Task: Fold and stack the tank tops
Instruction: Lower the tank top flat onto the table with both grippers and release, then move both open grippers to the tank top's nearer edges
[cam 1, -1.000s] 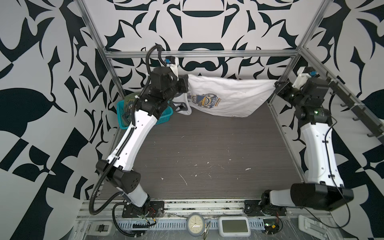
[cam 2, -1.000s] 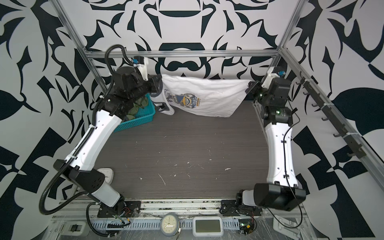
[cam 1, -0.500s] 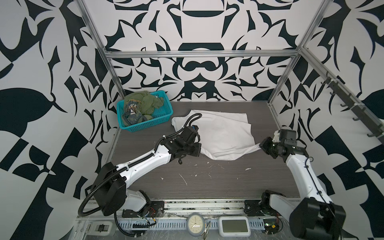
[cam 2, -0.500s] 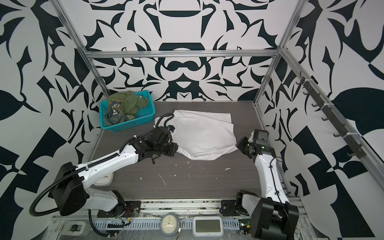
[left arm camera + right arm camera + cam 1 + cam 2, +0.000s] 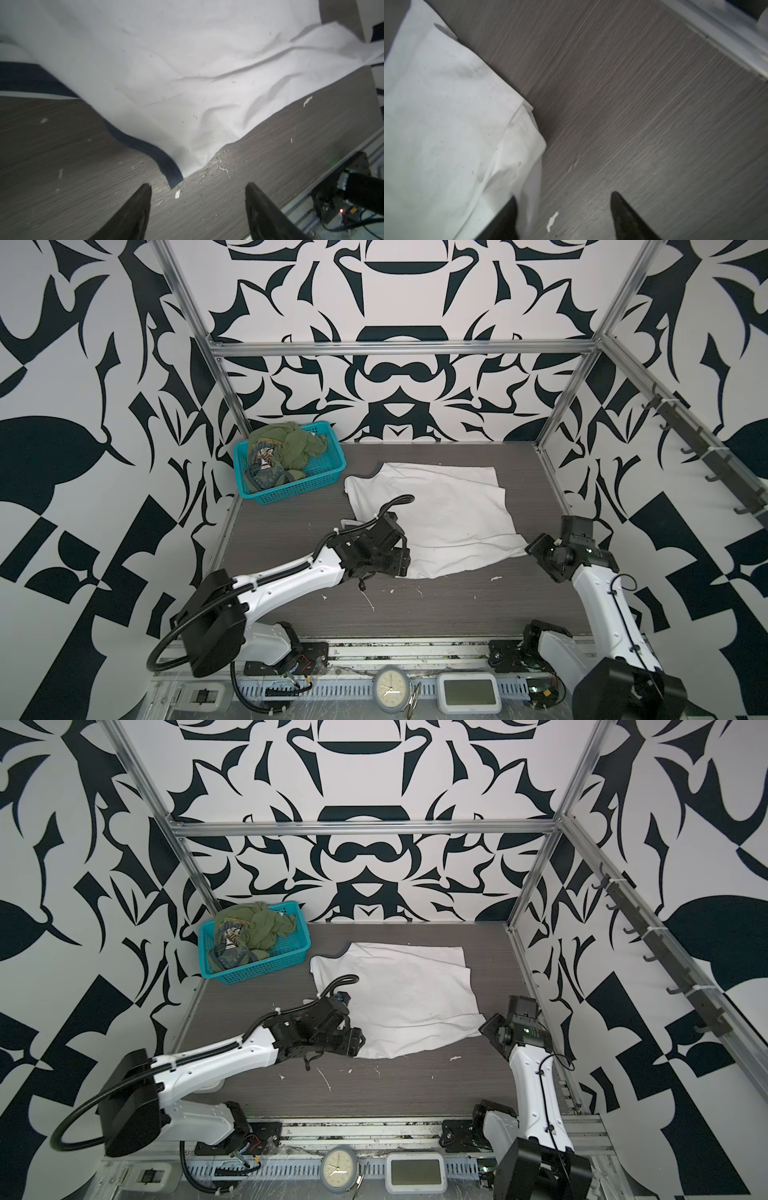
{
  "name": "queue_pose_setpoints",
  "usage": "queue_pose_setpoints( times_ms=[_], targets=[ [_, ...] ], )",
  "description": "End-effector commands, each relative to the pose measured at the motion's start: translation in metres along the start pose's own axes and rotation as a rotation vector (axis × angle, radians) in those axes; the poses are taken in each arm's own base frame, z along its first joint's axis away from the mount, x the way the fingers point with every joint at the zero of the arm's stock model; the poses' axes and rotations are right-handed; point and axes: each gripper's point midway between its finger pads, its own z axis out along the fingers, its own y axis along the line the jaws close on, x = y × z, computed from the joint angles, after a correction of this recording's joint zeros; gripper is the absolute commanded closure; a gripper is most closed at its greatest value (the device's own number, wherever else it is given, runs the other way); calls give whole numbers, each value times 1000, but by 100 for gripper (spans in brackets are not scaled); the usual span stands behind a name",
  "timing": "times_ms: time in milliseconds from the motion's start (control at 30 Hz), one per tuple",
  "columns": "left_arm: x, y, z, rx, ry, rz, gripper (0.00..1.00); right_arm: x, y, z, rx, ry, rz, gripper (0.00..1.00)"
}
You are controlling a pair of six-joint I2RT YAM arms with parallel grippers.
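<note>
The white tank top [image 5: 432, 514] [image 5: 399, 994] lies spread flat on the dark table, print side hidden. My left gripper [image 5: 405, 562] [image 5: 198, 187] is open just off its near-left corner, whose navy trim shows in the left wrist view; nothing is between the fingers. My right gripper [image 5: 536, 549] [image 5: 563, 197] is open at the near-right corner of the white top [image 5: 446, 124]. One finger lies against the cloth edge without gripping it. The olive green tank top [image 5: 286, 448] [image 5: 253, 928] sits bunched in the basket.
The teal mesh basket [image 5: 291, 493] [image 5: 257, 973] stands at the back left of the table. Small white scraps [image 5: 368, 601] dot the near table. A clock [image 5: 390, 686] and a timer [image 5: 469, 691] sit on the front rail. Metal frame posts edge the table.
Both arms brought the white tank top down from the back and laid it on the table. Both grippers, shut on its corners before, have opened and let go.
</note>
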Motion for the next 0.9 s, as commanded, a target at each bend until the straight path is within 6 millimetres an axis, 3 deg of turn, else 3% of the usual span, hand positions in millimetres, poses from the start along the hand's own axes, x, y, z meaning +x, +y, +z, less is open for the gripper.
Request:
queue_pose_setpoints(
  times_ms=[0, 133, 267, 567, 867],
  targets=[
    [-27, 49, -30, -184, -125, -115, 17, -24, 6, -17, 3, -82, 7, 13],
    [-37, 111, -42, -366, -138, -284, 16, -35, 22, -32, -67, -146, -17, 4],
    [-42, 149, -30, -447, -103, -392, 16, -43, 23, -47, -48, -201, -57, 4],
    [-57, 179, 15, -434, -68, -512, 32, -16, 10, -16, -17, -95, -56, 6],
    [-70, 178, 44, -362, -68, -522, 47, -13, 12, -9, -40, -88, -65, 7]
  ],
)
